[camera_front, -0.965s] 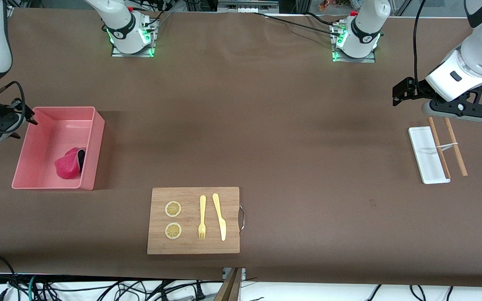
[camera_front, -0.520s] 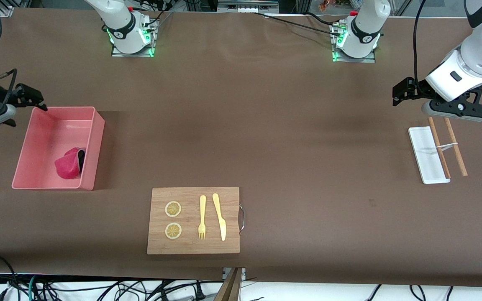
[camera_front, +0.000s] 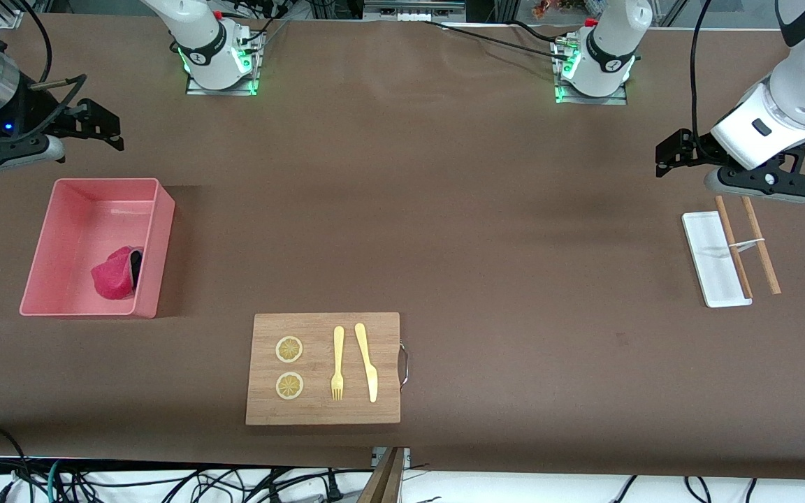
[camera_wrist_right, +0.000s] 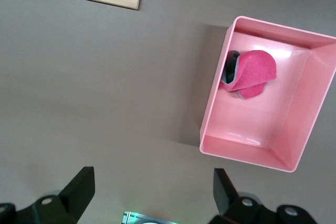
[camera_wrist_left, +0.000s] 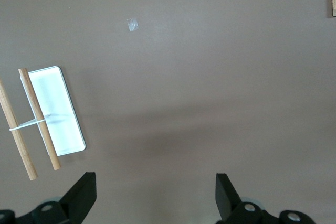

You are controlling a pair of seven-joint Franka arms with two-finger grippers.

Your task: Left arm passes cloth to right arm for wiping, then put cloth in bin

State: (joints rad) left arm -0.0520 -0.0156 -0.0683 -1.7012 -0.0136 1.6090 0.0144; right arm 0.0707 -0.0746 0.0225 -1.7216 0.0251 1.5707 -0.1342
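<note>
The cloth (camera_front: 117, 272) lies crumpled in the bin (camera_front: 151, 248) at nine o'clock; the right gripper (camera_front: 110, 129), jaws wide and empty, should retreat high, clear of its rim, while the left gripper (camera_front: 664, 156), also wide and empty, waits at three o'clock.

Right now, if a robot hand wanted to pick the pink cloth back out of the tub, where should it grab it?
Probably from straight above, pinching the raised folded hump of the cloth. It lies crumpled in the tub, close to the wall that faces the cutting board. The tall walls block any sideways reach, so the fingers should line up along that wall.
</note>
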